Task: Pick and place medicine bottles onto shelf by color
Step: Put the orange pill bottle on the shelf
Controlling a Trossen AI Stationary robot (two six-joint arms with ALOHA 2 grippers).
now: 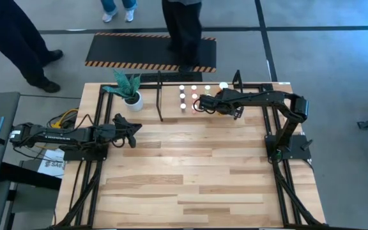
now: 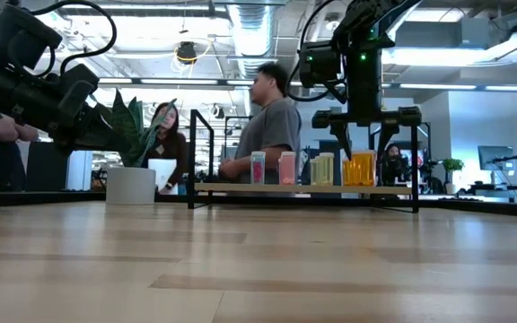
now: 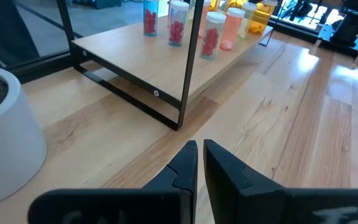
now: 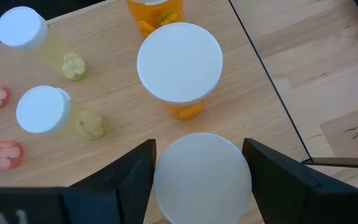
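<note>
Looking at your right claw (image 4: 197,171), the white-capped orange bottle (image 4: 202,177) sits dead center between the part-open fingers, at the bottom middle of the right wrist view, on the shelf (image 4: 104,81). It stands upright, cap toward the camera, so lifting straight up should clear it; whether the pads touch, can't tell. Left claw (image 3: 199,165) is shut and empty, far off.

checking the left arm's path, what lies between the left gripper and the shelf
Bare wooden tabletop. In the left wrist view only wood stretches from the shut left gripper to the shelf; the white plant pot sits off to one side.
</note>
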